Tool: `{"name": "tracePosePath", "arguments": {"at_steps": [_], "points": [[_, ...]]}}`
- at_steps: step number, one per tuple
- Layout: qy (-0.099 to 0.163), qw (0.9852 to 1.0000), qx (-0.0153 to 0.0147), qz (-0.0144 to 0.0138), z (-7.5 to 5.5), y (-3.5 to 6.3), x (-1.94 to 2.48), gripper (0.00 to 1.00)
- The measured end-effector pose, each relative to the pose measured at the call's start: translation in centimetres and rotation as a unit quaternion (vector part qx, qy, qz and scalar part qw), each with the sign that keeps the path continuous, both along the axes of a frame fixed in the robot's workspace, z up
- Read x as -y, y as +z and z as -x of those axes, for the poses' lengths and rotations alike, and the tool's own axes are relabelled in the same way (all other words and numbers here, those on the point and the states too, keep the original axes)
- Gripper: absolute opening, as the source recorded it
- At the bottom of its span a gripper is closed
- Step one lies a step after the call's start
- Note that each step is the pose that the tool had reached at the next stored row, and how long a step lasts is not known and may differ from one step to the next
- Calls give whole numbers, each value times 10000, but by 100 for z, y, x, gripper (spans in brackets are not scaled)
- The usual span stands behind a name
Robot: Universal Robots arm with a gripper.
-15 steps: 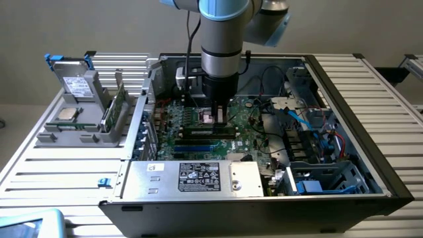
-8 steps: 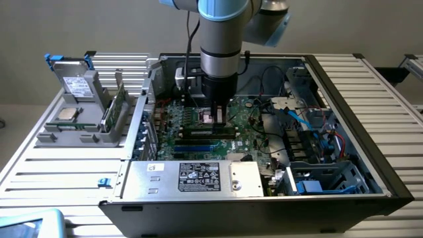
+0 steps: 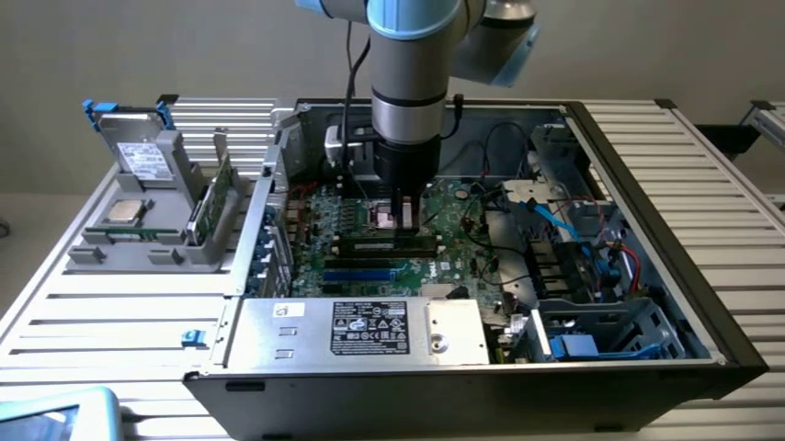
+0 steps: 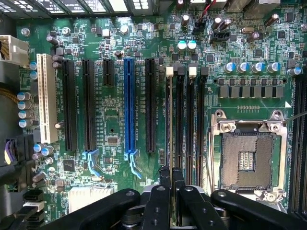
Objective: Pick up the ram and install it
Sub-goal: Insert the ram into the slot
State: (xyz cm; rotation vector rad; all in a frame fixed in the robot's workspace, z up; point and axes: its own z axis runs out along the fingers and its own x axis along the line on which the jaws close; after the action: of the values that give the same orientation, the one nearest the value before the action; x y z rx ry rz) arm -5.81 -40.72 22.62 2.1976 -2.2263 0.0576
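Currently the black two-fingered claw on the grey and pale-blue robot arm is down inside the open black computer case. The case stands on the slatted metal table, towards its edge at the exterior view's right. The claw's fingers are pressed together on the long, thin ram stick, which the wrist view shows edge-on as a narrow line running away from the fingertips. The ram stick lies along the black memory slot nearest the black expansion slots, with a white latch at its far end (whether it is fully seated in that slot I cannot tell). More black memory slots run parallel just beside it, and past them sits the silver-framed square processor socket with its contact field bare. On the large green motherboard a blue expansion slot sits between black ones, and a white slot lies near the board's edge. A grey metal power-supply box with a printed label lies along the case's near edge in the exterior view. On the table beside the case, at the exterior view's left, a grey plastic holder carries a small square silver processor chip and another green circuit board standing upright.
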Motion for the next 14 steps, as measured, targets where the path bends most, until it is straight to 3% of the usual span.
{"name": "tracePosePath", "arguments": {"at_steps": [9, 11, 12, 14], "points": [[0, 10000, -1, 0, 0, -13, 0, 13], [-1, 10000, 0, -1, 0, 14, 0, 15], [-1, 10000, 1, -1, 0, 32, 0, 22], [0, 10000, 0, -1, -1, 81, 0, 22]]}}
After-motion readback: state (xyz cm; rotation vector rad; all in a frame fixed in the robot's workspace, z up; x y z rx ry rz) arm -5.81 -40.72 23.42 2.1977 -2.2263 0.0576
